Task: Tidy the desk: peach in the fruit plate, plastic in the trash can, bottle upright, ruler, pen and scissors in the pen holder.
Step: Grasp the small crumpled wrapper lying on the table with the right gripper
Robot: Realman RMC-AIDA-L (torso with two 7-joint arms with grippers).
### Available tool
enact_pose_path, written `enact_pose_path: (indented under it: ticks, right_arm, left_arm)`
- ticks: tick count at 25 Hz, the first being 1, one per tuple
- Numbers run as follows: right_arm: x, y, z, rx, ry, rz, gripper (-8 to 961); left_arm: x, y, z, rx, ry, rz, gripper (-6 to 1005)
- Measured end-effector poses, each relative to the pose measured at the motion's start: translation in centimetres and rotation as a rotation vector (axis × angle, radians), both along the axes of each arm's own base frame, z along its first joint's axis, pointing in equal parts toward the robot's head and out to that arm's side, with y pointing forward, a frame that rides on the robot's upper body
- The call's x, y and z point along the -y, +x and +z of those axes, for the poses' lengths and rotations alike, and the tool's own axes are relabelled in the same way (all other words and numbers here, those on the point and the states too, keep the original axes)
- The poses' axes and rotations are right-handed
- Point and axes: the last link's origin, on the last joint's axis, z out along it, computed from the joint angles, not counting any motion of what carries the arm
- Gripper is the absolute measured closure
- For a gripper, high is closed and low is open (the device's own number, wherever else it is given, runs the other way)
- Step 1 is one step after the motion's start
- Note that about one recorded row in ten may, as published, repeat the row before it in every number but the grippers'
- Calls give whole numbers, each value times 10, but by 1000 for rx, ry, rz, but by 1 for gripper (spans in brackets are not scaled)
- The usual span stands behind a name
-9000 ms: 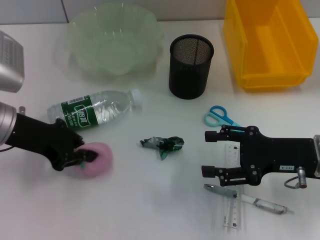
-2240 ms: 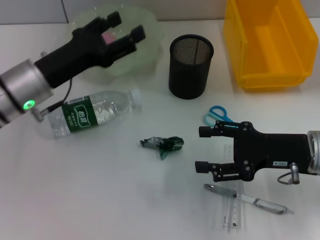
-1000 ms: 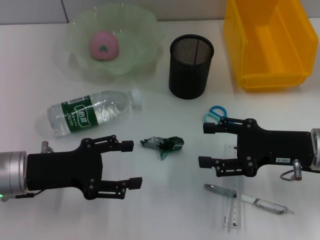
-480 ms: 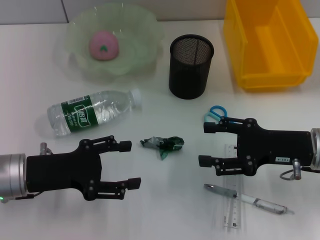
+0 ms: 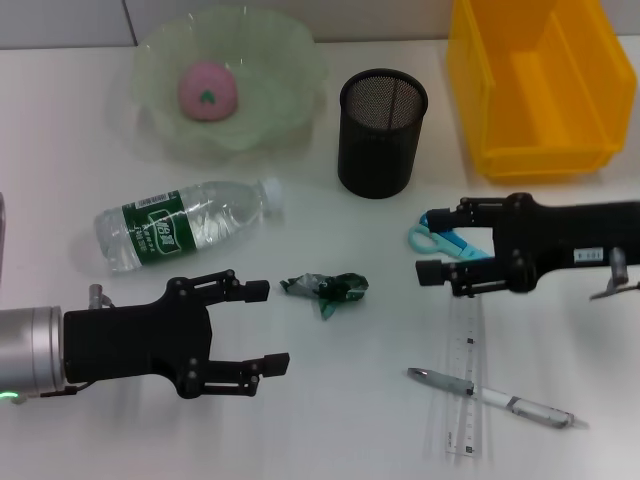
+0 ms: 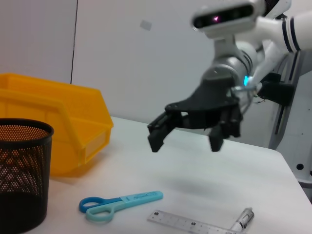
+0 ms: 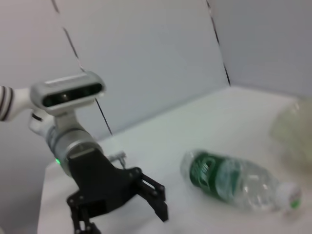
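Observation:
The pink peach lies in the pale green fruit plate at the back left. The bottle lies on its side; it also shows in the right wrist view. Crumpled green plastic lies mid-table. My left gripper is open and empty, just left of the plastic. My right gripper is open, with its jaws over the blue scissors. The left wrist view shows it above the scissors. The ruler and the pen lie at the front right.
The black mesh pen holder stands at the back centre, with the yellow bin to its right. The left wrist view shows the holder, the bin, the ruler and the pen.
My right gripper has moved away from over the ruler, back and to the right, to the scissors. The ruler now lies uncovered. My left gripper has let go of the peach and moved away.

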Motion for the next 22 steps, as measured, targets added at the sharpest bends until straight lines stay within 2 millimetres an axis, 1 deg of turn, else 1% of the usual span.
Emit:
enact_pose_path:
  ticks: [6,10,15,22]
  right_arm:
    - [-22,-23,17,157,-116,-58,134]
    - [-36,-40,21,264,-166,-59,134]
    - [-47,-54,19,377,-188,-25,134]
    - [-52,-74,4,453,-205,85,134]
  left_arm:
    - [-1,2,-2,4,4,-11,165]
    - [-1,3,-2,4,7,-13,166]
    - [-2,2,-2,-1,12,-8,168]
    - [-3,-2,-1,-12,25,5,170]
